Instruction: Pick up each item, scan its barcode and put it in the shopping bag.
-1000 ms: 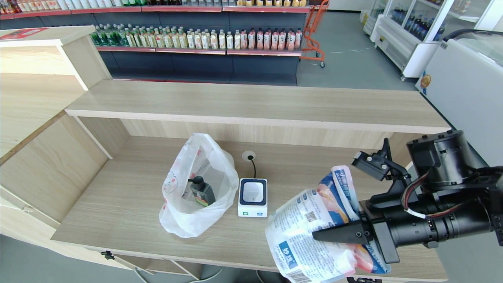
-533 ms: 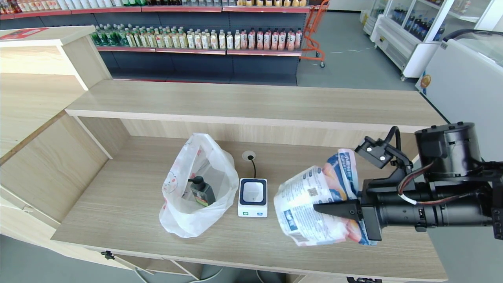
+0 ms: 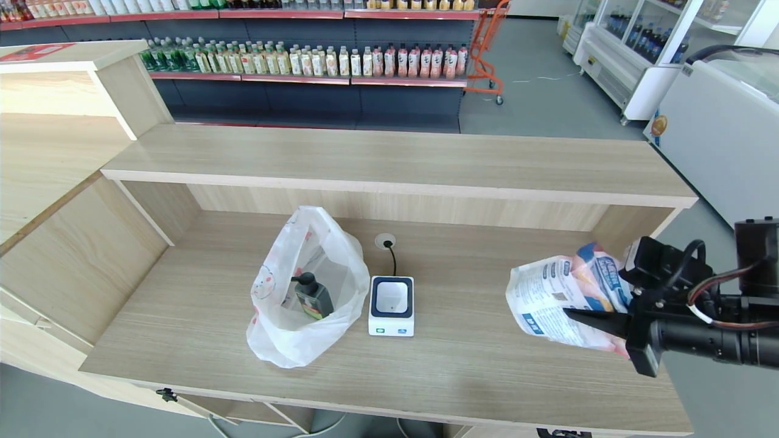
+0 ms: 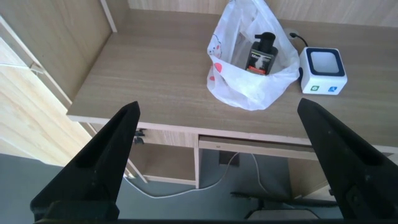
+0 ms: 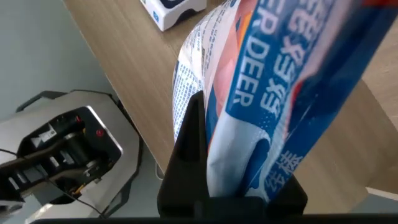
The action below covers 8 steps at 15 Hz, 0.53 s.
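Observation:
My right gripper (image 3: 575, 314) is shut on a white, blue and pink refill pouch (image 3: 557, 293), held over the right end of the wooden counter (image 3: 462, 365). In the right wrist view the pouch (image 5: 280, 93) sits between the gripper's (image 5: 233, 186) dark fingers (image 5: 186, 155), with the scanner (image 5: 171, 9) beyond it. The white scanner (image 3: 391, 304) stands mid-counter. Left of it the white shopping bag (image 3: 304, 286) stands open with a black pump bottle (image 3: 313, 298) inside. My left gripper (image 4: 219, 106) hangs open in front of the counter's edge, facing the bag (image 4: 249, 87), bottle (image 4: 261, 56) and scanner (image 4: 323, 62).
A raised ledge (image 3: 395, 158) runs along the back of the counter, and a wooden side wall (image 3: 79, 261) closes its left end. The scanner's cable enters a hole (image 3: 385, 241) behind it. Drink shelves (image 3: 304, 61) and a freezer (image 3: 718, 121) stand beyond.
My right arm has carried the pouch from the counter's front edge near the scanner out to the right end, drawing back to the right. The bag, bottle and scanner have not moved.

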Motion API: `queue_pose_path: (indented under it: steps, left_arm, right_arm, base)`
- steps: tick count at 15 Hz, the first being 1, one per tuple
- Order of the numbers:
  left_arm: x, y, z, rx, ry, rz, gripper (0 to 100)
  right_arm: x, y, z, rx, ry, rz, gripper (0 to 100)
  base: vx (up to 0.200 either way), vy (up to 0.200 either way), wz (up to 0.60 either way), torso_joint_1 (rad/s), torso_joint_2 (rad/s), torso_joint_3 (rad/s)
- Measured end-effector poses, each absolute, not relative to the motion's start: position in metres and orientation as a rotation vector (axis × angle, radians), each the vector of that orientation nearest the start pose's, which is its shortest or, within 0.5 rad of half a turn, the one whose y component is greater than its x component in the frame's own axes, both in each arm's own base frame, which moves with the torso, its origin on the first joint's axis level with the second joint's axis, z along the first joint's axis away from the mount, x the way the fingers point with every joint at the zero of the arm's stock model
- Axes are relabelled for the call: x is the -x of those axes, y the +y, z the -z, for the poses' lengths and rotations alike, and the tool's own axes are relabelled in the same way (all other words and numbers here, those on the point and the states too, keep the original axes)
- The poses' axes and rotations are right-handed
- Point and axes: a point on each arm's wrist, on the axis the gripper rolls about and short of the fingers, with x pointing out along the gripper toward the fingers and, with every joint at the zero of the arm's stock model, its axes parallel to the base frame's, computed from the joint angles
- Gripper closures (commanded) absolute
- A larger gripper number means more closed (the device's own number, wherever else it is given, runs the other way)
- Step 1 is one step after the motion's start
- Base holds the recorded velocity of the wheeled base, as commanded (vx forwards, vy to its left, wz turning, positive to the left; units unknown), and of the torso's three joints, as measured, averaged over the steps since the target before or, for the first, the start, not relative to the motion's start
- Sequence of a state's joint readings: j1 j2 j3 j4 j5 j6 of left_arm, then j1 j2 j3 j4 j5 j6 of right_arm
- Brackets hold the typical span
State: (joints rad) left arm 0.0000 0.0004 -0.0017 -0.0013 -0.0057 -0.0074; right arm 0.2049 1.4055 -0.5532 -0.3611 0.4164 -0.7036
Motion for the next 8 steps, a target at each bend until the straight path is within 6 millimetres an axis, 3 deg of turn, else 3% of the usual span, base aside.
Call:
queue_pose_path:
  steps: [3, 8]
  left_arm:
    - [0.023, 0.0, -0.076, 0.007, -0.003, 0.006, 0]
    - [0.023, 0.0, -0.076, 0.003, -0.003, 0.006, 0]
  right_arm:
    - [-0.19, 0.047, -0.165, 0.699, 0.218, -0.775, 100]
    - [-0.185, 0.047, -0.17, 0.699, 0.183, -0.79, 100]
  base:
    - [0.0, 0.0, 0.0, 0.0, 0.0, 0.0]
    - [0.0, 0.0, 0.0, 0.0, 0.0, 0.0]
